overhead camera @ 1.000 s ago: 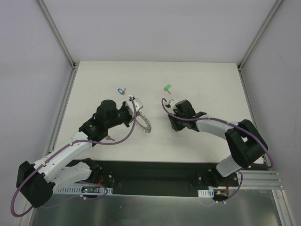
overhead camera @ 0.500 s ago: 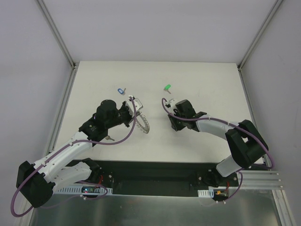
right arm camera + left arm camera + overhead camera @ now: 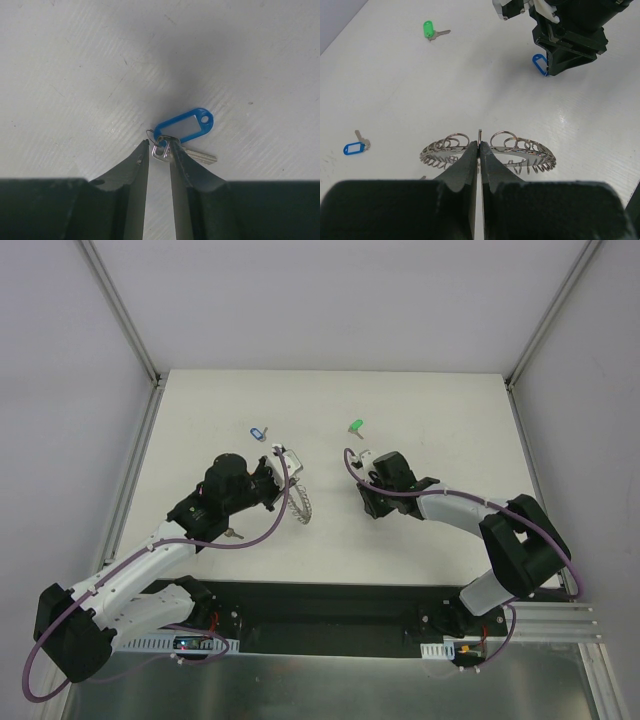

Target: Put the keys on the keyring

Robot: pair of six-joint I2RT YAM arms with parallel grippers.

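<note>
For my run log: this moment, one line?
left gripper: shut on keyring; right gripper: slightly open over blue key; green key, second blue key: on table

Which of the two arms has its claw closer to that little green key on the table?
Right. The right gripper sits just on the near side of the green key; the left gripper is farther off to the key's left, clamped on the keyring.

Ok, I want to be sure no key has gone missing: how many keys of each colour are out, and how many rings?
Blue keys: 2 (loose blue key; blue key under the right gripper)
Green key: 1
Keyring: 1
Total: 4, leaving out a tiny unclear thing by the left arm
</note>
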